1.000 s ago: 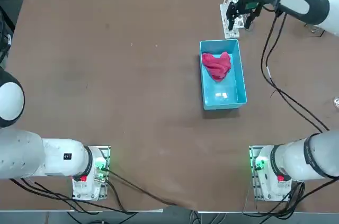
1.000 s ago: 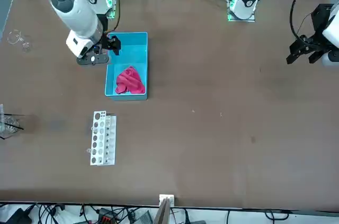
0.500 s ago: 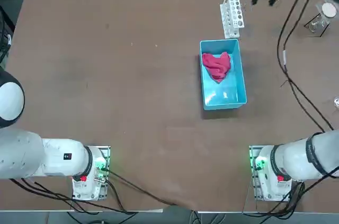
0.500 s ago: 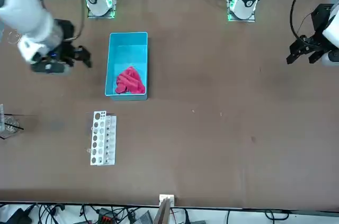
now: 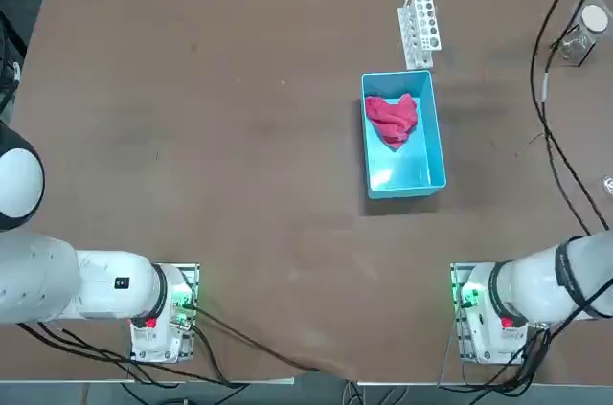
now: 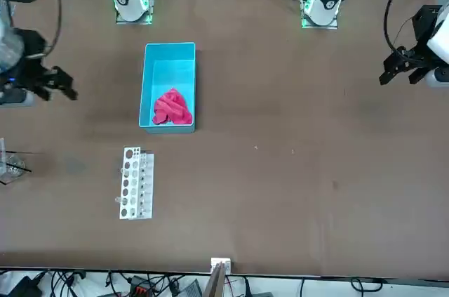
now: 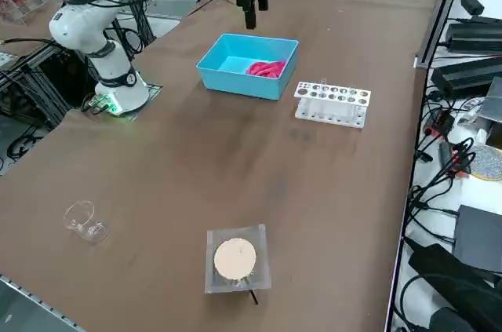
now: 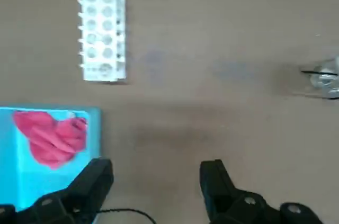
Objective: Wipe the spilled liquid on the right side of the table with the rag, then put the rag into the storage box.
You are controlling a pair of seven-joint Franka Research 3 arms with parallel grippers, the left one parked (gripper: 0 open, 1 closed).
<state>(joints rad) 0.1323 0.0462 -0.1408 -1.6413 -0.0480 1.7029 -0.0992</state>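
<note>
Rag (image 5: 393, 118) lies inside storage box (image 5: 403, 135) | wiping looks done | right pincer (image 8: 156, 181) empty, spread wide, over worktop (image 5: 239, 137) at box's 3 o'clock

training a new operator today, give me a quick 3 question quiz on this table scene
1. True or false: the rag lies inside the blue box.
2. What stands nearest the box on the table? A) the white tube rack B) the clear cup C) the clear block with a round disc
3. Fill in: the right gripper is ____ and holds nothing, up off the table beside the box.

Key: 1 true; 2 A; 3 open
</note>
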